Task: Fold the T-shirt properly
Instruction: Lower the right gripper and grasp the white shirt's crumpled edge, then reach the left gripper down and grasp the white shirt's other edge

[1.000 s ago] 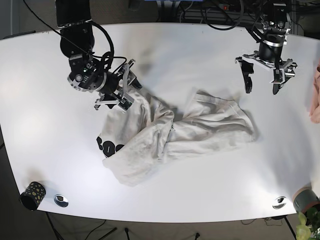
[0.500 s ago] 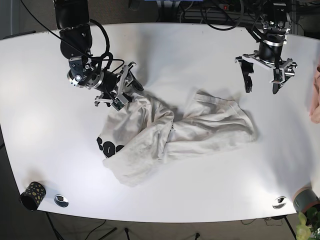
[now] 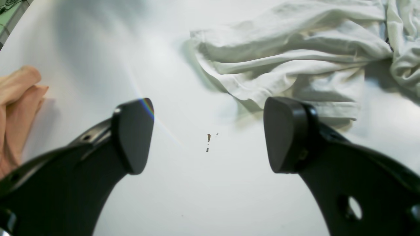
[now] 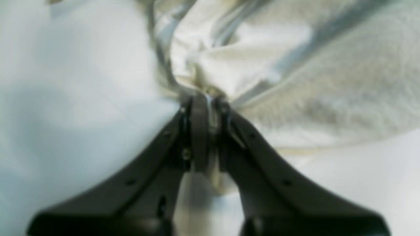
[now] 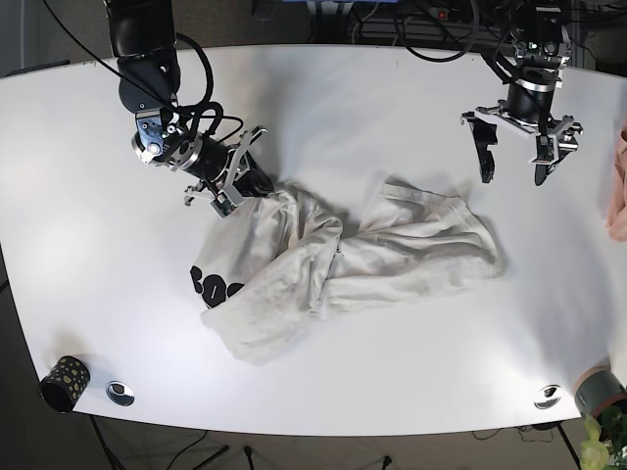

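Right gripper (image 5: 240,186) lowered and closed on shirt (image 5: 372,259) edge since earlier frame, fingers clenched on bunched cloth. Left gripper (image 5: 516,152) hovered, fingers spread, empty. Shirt lay crumpled mid-table. Judged it light, limp; I'd pinch hem corners.

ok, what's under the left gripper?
Bare white table with small brown specks under the open left gripper. The T-shirt lies beyond it.

A white T-shirt (image 5: 333,262) is seen crumpled mid-table; black print shows at its 8 o'clock edge.
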